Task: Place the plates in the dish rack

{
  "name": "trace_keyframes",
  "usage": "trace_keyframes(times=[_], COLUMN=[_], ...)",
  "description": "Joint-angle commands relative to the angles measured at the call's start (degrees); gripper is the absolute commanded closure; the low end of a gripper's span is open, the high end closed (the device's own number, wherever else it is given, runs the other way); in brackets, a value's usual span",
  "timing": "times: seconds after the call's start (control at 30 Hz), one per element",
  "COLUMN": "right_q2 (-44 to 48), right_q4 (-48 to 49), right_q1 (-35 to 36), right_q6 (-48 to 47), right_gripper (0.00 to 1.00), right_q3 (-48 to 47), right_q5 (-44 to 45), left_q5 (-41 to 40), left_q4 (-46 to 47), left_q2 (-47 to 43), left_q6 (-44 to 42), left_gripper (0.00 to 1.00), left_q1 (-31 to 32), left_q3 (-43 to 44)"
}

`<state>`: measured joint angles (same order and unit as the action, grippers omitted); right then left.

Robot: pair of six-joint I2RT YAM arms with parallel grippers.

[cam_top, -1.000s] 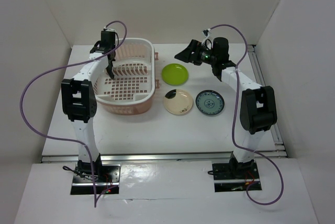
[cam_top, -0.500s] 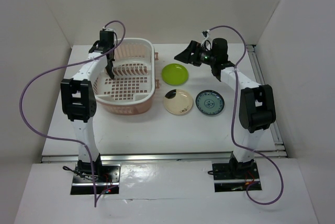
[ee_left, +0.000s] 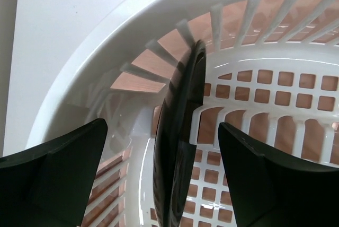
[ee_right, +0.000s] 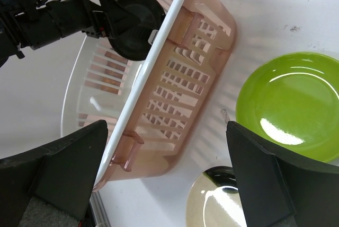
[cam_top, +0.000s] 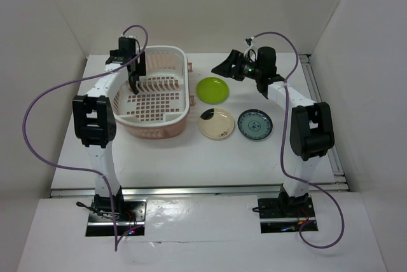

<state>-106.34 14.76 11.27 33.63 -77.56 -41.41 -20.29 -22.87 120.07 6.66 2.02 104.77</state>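
Upper left of the top view: the rack [cam_top: 156, 130] sits on the table. The left gripper [ee_left: 161, 131] is inside its far end with jaws spread. The black plate [ee_left: 177, 147] stands on edge between the fingers [ee_left: 58, 174], a gap showing on either side. Centre: the lime plate [cam_top: 212, 89] lies flat just right of the rack, with the cream plate [cam_top: 216, 123] below it and the blue-green plate [cam_top: 255, 124] beside that. Upper right: the right gripper [ee_right: 167, 131] hangs spread wide, holding nothing.

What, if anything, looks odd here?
Nothing stands out. The black plate stands on edge in the dish rack, within the open left gripper. The green plate, cream plate and patterned plate lie flat on the table.
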Motion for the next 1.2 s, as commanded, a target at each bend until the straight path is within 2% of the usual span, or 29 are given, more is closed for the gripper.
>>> trace_keyframes(times=[0.0,0.2,0.3,0.47,0.63,0.73,0.8,0.83,0.87,0.93,1.0,1.17], right_q2=[0.0,0.0,0.0,-1.2,-6.1,-8.7,-9.9,-10.7,-10.7,-11.5,-11.5,-11.5], right_q4=[3.8,3.8,3.3,-5.7,-9.8,-13.9,-14.4,-13.4,-13.4,-14.1,-14.1,-12.3], right_q1=[0.4,0.4,0.4,0.4,-4.6,-7.1,-7.7,-8.5,-8.5,-8.5,-8.5,-8.5], right_q6=[0.4,0.4,0.4,-4.4,-7.1,-10.5,-11.4,-11.4,-11.4,-12.3,-12.3,-11.7], right_gripper=[0.0,0.0,0.0,0.0,0.0,0.0,0.0,0.0,0.01,0.01,0.01,0.01], right_q3=[-1.2,-1.2,-1.2,-4.5,-8.0,-11.6,-11.1,-10.5,-10.0,-10.0,-9.5,-8.3], right_q5=[-0.9,-0.9,-0.3,6.9,8.2,11.0,11.6,10.7,10.6,10.0,10.0,9.4], left_q5=[0.8,1.8,4.8,7.3,14.0,16.4,25.6,34.1,38.7,46.6,49.7,43.2], left_q4=[0.1,0.1,-1.1,-3.4,-5.3,-8.1,-7.1,-5.7,-1.0,2.9,4.9,0.6], left_q2=[0.9,-1.2,-3.8,-9.1,-15.7,-17.1,-20.0,-21.3,-22.8,-26.2,-27.0,-29.9], left_q6=[1.5,1.5,2.0,4.1,6.7,9.5,12.0,13.8,16.3,17.6,18.2,16.5], left_gripper=[0.0,0.0,0.0,0.0,0.0,0.0,0.0,0.0,0.0,0.0,0.0,0.0], left_q1=[-0.4,-0.4,-0.4,-0.4,-0.4,-0.4,-1.1,-2.2,-4.4,-6.2,-8.7,-9.2], left_q3=[1.9,2.5,3.1,4.9,6.8,11.1,9.8,8.2,3.5,-0.4,-2.9,-0.6])
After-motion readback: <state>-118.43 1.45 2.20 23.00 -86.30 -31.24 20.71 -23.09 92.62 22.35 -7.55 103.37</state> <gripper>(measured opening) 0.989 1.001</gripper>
